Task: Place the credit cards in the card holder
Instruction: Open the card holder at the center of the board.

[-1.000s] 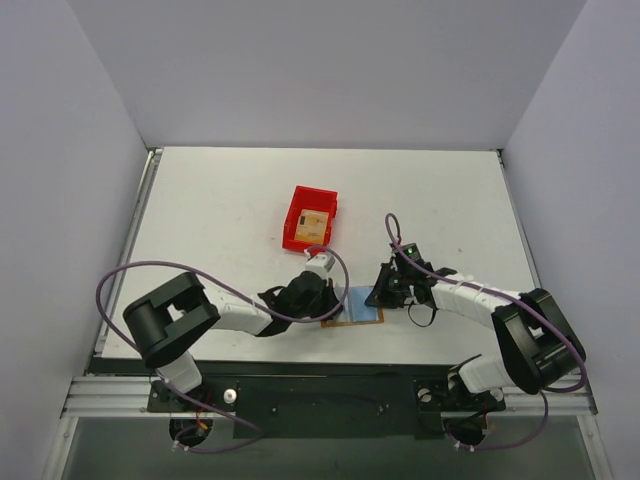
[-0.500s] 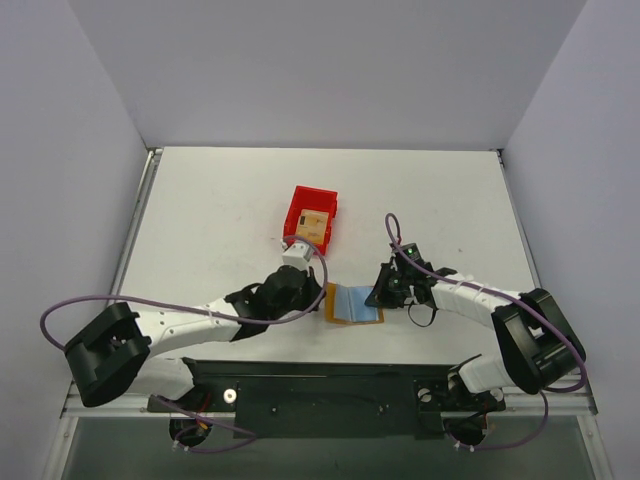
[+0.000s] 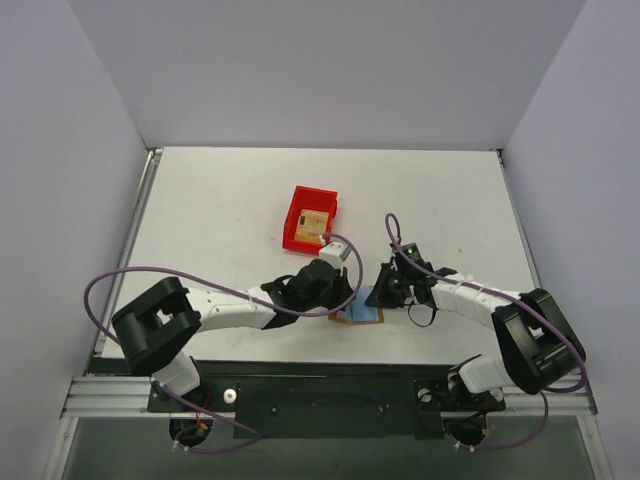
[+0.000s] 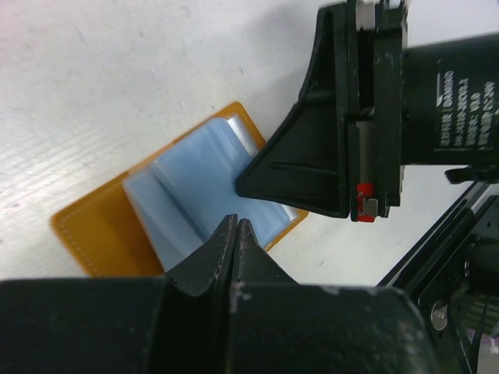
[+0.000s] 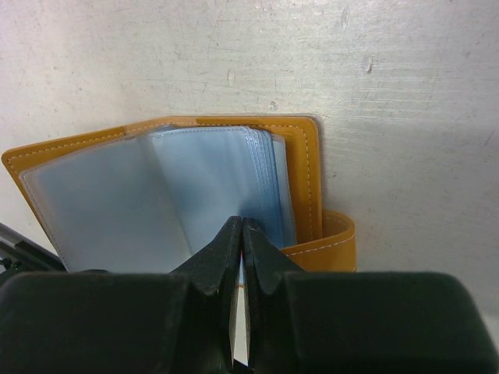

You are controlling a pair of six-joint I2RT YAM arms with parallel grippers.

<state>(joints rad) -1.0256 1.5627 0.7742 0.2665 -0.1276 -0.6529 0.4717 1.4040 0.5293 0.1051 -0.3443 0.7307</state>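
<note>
Right hand is sitting closed at the holder's [image 5: 310, 179] floppy sleeves [image 5: 210, 179], left hand is moving, raised and closed; any grasp is unclear. The card [image 3: 314, 221] at 11 o'clock is looking thin, stiff: pinch its edge.

Stitched orange leather-like card holder [image 5: 306, 156] with glossy bluish plastic sleeves [image 5: 203, 183]; matt white table [image 5: 390, 93].

White table [image 3: 220, 200] between plain pale lilac walls [image 3: 330, 70]

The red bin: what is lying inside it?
A tan credit card lies flat inside the red bin. Whether more cards lie under it cannot be seen, because it covers the floor there.
</note>
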